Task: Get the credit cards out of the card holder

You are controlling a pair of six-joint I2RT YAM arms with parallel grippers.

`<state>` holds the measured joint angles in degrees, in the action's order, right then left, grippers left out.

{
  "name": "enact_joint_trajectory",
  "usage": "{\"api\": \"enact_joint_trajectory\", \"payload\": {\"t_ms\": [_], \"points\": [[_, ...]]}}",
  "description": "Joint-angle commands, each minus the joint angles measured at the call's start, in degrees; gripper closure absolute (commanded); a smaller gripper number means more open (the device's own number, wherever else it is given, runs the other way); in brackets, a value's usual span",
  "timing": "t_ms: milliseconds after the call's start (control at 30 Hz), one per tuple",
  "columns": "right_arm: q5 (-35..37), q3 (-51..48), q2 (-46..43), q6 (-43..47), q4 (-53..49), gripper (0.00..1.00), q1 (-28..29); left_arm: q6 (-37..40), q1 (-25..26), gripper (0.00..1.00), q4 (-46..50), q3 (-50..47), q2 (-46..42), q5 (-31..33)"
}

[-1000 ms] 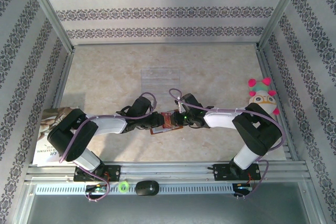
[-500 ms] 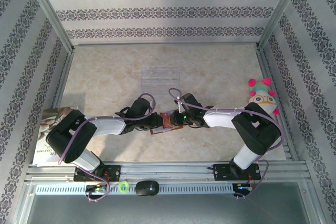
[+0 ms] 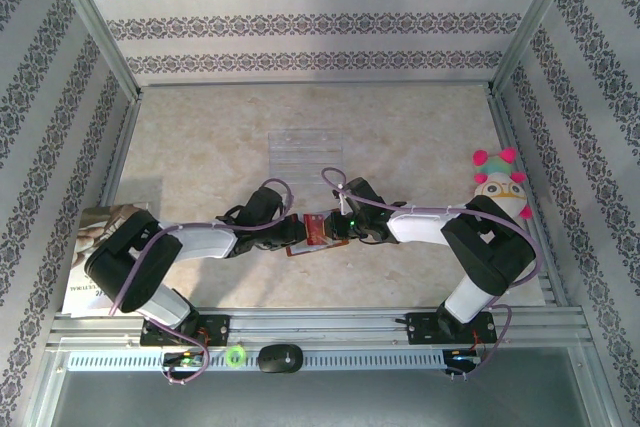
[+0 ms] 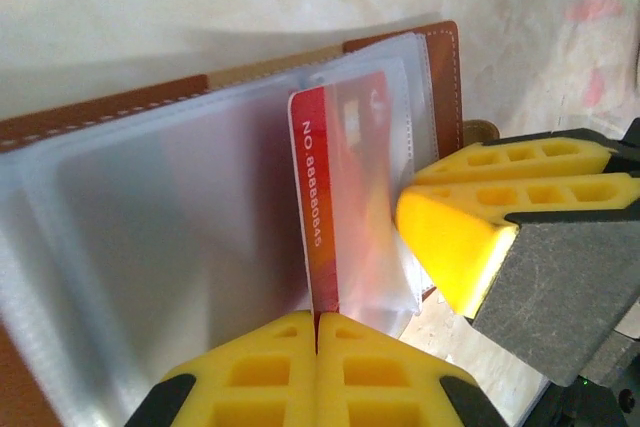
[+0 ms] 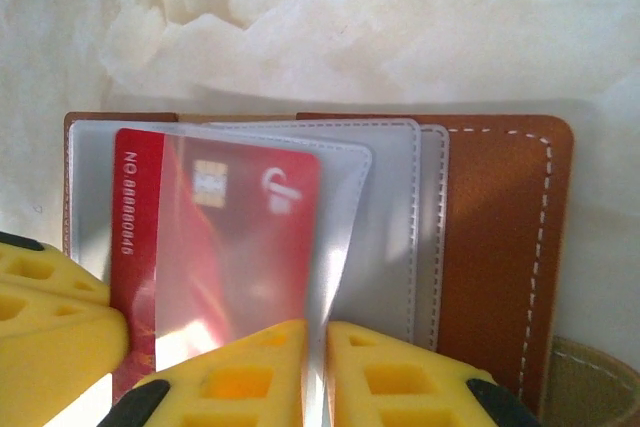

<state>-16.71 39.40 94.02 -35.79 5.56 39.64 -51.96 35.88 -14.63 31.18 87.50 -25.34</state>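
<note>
The card holder [image 3: 314, 231], brown leather with clear plastic sleeves, lies open on the table between both grippers. In the left wrist view a red credit card [image 4: 335, 197] with pale print sticks partly out of a sleeve. My left gripper [image 4: 318, 319] is shut on its near edge. Seen from the right wrist, the same card [image 5: 225, 237] sits behind a clear sleeve, and my right gripper [image 5: 316, 335] is shut on that sleeve's edge. The brown cover [image 5: 500, 237] lies flat to the right. From above, the left gripper [image 3: 298, 228] and right gripper [image 3: 331, 229] meet over the holder.
A clear ridged plastic tray [image 3: 306, 152] lies farther back at mid-table. A plush toy [image 3: 499, 183] stands by the right wall. A booklet [image 3: 92, 252] lies at the near left under the left arm. Patterned walls and a metal frame enclose the table.
My left gripper has closed onto the red card's edge and its arm has crept slightly left. The right gripper has kept its hold on the sleeve.
</note>
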Motion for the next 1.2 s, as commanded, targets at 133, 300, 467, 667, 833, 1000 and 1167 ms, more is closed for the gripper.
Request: {"api": "enact_joint_trajectory", "payload": {"t_ms": [133,300,467,667,833,1000,1167], "points": [[4.8,-1.9,-0.3,-2.0,-4.1,0.83,-0.2,2.6,-4.0,1.0,1.7,-3.9,-7.3,0.1],[5.1,-1.6,-4.3,-1.3,-4.8,0.75,-0.5,5.0,-5.5,1.0,3.7,-5.0,-13.9,-0.4],[4.7,0.9,-10.9,1.8,-7.0,0.7,-0.5,6.2,-7.3,1.0,3.2,-6.1,-19.3,-1.8],[-2.7,1.5,-19.4,3.1,-2.6,0.59,-1.3,3.9,-9.1,1.0,-6.4,-8.8,-23.4,-5.2],[-20.7,0.5,-18.5,-2.5,10.0,0.54,-5.1,3.4,-9.4,1.0,-15.4,-9.7,-27.3,-8.7],[-26.4,-0.5,-16.8,-7.8,19.1,0.52,-6.2,3.0,-9.7,1.0,-20.7,-10.4,-32.1,-10.7],[-29.4,-0.5,-16.2,-11.6,26.1,0.5,-6.1,2.9,-9.7,1.0,-20.7,-10.5,-34.5,-11.2]]}}
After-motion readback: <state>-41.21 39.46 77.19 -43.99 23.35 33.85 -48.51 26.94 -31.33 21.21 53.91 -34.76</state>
